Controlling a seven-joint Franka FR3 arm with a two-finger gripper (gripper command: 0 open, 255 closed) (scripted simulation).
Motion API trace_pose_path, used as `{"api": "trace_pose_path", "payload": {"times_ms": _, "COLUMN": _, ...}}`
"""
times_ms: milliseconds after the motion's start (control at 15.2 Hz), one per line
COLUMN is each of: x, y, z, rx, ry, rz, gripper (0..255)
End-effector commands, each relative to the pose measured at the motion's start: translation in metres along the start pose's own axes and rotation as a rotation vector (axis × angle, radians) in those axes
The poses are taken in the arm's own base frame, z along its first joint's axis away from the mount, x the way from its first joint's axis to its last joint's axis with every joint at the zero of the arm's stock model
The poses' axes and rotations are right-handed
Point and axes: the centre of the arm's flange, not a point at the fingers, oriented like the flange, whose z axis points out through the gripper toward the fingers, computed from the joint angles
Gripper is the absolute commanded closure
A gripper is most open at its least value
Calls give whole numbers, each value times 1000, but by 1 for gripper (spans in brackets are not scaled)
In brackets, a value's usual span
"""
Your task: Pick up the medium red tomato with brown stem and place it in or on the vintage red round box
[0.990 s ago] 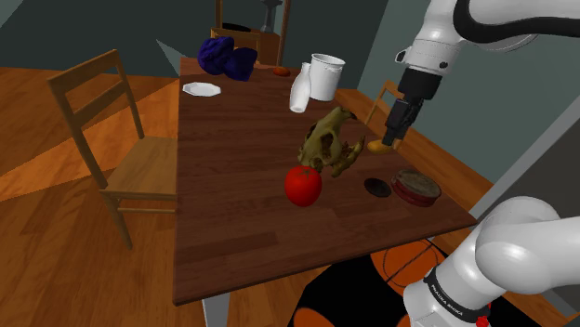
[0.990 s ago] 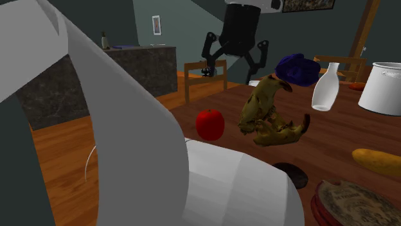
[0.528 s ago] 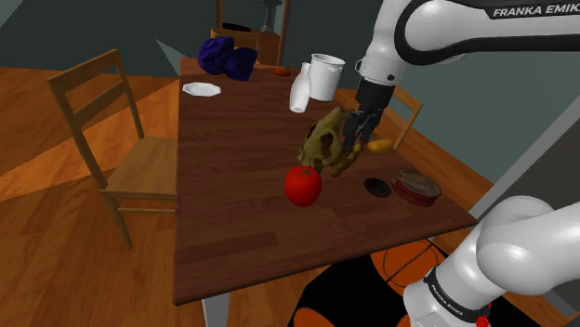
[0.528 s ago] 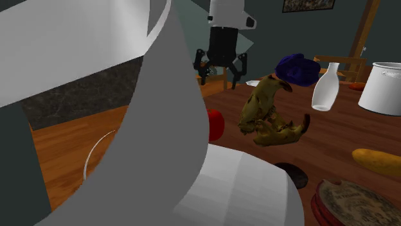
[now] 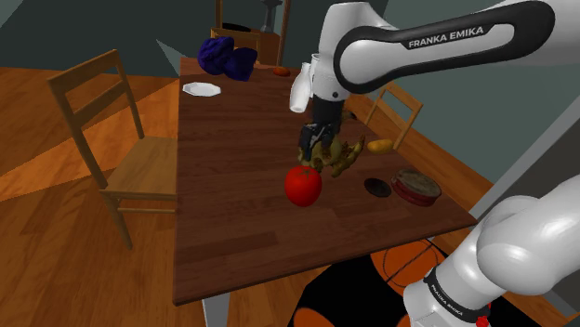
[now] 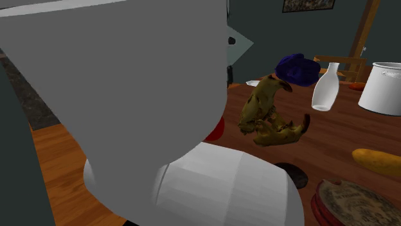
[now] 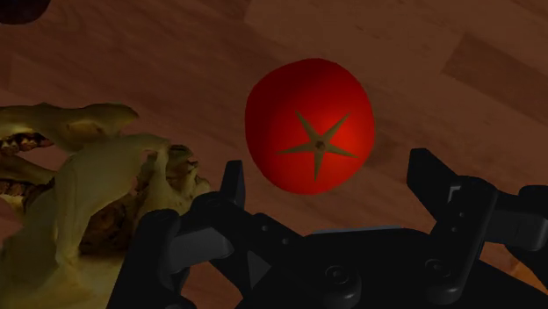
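The red tomato (image 5: 303, 186) with a brown star-shaped stem (image 7: 309, 123) sits on the dark wooden table (image 5: 232, 223), near the middle. My gripper (image 7: 332, 176) hovers above it, open, with the tomato just ahead of the gap between the fingers (image 7: 234, 183) and not touched. In the shoulder view the gripper (image 5: 312, 149) hangs in front of a brown skull-like object, up and right of the tomato. The red round box (image 5: 415, 188) lies flat near the table's right edge. In the second exterior view my arm hides all but a sliver of the tomato (image 6: 216, 130), and the box (image 6: 353, 204) sits at lower right.
A brown skull-like object (image 5: 336, 153) stands right beside the tomato and close to one finger (image 7: 88, 176). A dark disc (image 5: 376, 188), a yellow fruit (image 5: 379, 145), a white bottle (image 5: 299, 88), a white pot (image 6: 384, 86), a blue cloth (image 5: 226, 58) and a plate (image 5: 201, 89) share the table. A wooden chair (image 5: 121, 139) stands at the shoulder view's left.
The arm has swung from the table's right side toward the shoulder view's left and lowered. The open gripper now hangs over the skull-like object and tomato. Nothing on the table moved.
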Motion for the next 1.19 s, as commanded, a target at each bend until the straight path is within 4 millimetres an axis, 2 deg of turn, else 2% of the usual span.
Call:
{"api": "trace_pose_path", "payload": {"times_ms": 0, "x": 16, "y": -10, "z": 11, "rx": -13, "ry": 2, "rz": 0, "gripper": 0}}
{"api": "trace_pose_path", "payload": {"times_ms": 462, "x": 16, "y": -10, "z": 51, "rx": -13, "ry": 2, "rz": 0, "gripper": 0}}
{"api": "trace_pose_path", "payload": {"times_ms": 990, "x": 16, "y": -10, "z": 51, "rx": -13, "ry": 2, "rz": 0, "gripper": 0}}
{"api": "trace_pose_path", "payload": {"times_ms": 1056, "x": 16, "y": -10, "z": 51, "rx": -13, "ry": 2, "rz": 0, "gripper": 255}}
{"api": "trace_pose_path", "payload": {"times_ms": 1122, "x": 16, "y": -10, "z": 51, "rx": -13, "ry": 2, "rz": 0, "gripper": 255}}
